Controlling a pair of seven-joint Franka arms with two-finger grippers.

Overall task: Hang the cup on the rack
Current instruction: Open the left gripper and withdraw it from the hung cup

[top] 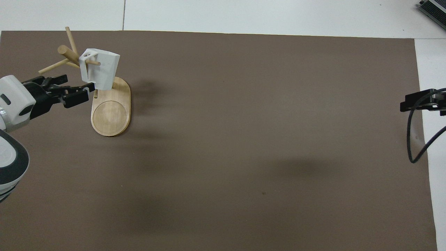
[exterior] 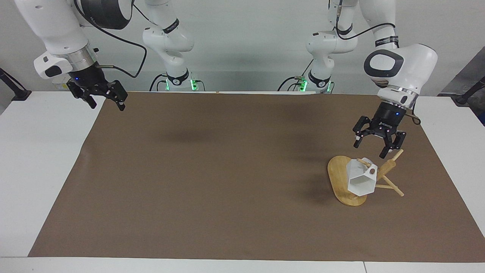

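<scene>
The white faceted cup [exterior: 360,180] hangs by its handle hole on a peg of the bamboo rack [exterior: 343,185], which stands at the left arm's end of the brown mat. In the overhead view the cup [top: 101,71] hangs over the rack's oval base [top: 110,115]. My left gripper [exterior: 373,145] is open and empty, in the air above the rack and clear of the cup; it also shows in the overhead view [top: 68,90]. My right gripper [exterior: 104,101] waits open and empty over the mat's corner at the right arm's end; its tip shows in the overhead view [top: 414,103].
A brown mat [exterior: 227,170] covers most of the white table [exterior: 38,159]. A black cable [top: 416,143] loops down from the right gripper.
</scene>
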